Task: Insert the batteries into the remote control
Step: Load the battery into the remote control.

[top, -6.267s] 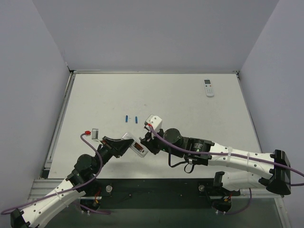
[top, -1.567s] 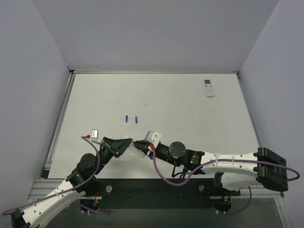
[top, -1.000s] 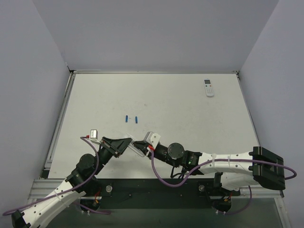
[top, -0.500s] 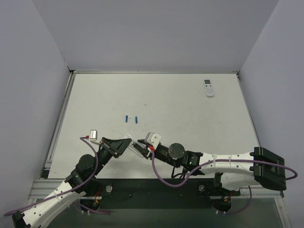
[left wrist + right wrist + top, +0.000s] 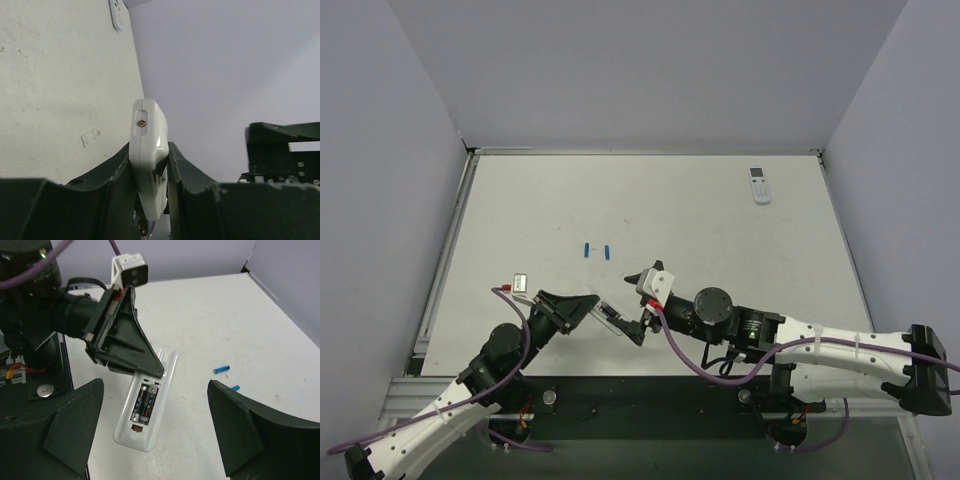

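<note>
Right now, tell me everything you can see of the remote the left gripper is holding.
The remote control is a slim white slab of glossy-looking plastic with rounded corners. Its plain back faces up, and the battery bay is uncovered, with two dark cells lying side by side in it. The left gripper clamps one end between its dark fingers. The left wrist view shows the remote edge-on, with a small brass-coloured dot on its end face. The free end does not rest on the table.
</note>
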You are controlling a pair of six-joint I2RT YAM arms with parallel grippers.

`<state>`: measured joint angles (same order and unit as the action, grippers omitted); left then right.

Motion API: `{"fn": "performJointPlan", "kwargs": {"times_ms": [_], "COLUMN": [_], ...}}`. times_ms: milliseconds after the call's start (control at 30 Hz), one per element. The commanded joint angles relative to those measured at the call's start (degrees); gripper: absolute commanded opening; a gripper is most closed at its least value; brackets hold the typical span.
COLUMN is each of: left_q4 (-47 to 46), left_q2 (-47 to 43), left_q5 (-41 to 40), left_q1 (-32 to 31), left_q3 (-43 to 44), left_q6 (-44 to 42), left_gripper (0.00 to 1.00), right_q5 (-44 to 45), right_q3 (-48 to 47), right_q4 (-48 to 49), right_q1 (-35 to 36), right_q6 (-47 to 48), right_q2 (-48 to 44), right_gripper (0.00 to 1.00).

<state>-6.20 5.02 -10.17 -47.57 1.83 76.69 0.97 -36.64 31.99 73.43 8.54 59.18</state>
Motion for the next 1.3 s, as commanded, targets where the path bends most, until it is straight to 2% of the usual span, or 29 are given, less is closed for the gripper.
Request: {"fn": "performJointPlan", "kwargs": {"times_ms": [0, 200, 367, 500, 567, 767, 833, 1267], "left_q4": [-0.22, -2.76, -10.4, -17.08, -19.37, -23.77, -23.86, -23.77], "left_q2": [1.4, 4.38, 9.56, 15.1, 18.35, 24.95, 25.83, 27.15], "left_q5": [1.64, 5.33, 9.81, 14.56, 17.19, 22.47, 23.27, 24.5], "left_q1": [-0.15, -0.07, -0.07, -0.15, -0.15, -0.07, -0.15, -0.15], "left_q3": [4.32, 6.17, 6.35, 7.22, 8.28, 11.62, 12.5, 13.12], "left_q6": [-4.87, -8.39, -10.67, -12.34, -13.74, -16.13, -16.74, -16.83], "left_gripper": [0.0, 0.0, 0.0, 0.0, 0.0, 0.0, 0.0, 0.0], "right_q5": [-7.19, -14.76, -18.28, -19.43, -19.87, -19.52, -18.99, -18.9], "right_q3": [-7.99, -15.29, -17.76, -16.8, -16.53, -16.97, -17.32, -18.9], "right_q4": [-16.12, -31.62, -40.32, -41.39, -42.0, -43.59, -43.59, -41.39], "right_q1": [-1.7, -2.77, -3.29, -3.29, -3.2, -3.2, -3.29, -3.29], "right_q6": [1.48, 10.08, 17.21, 21.87, 24.24, 27.41, 27.85, 30.84], "right_q2": [-3.89, -4.07, -3.81, -5.03, -5.21, -3.81, -2.93, -1.26], "right_gripper": [0.8, 0.79, 0.77, 0.73, 0.65, 0.53, 0.46, 0.34]}}
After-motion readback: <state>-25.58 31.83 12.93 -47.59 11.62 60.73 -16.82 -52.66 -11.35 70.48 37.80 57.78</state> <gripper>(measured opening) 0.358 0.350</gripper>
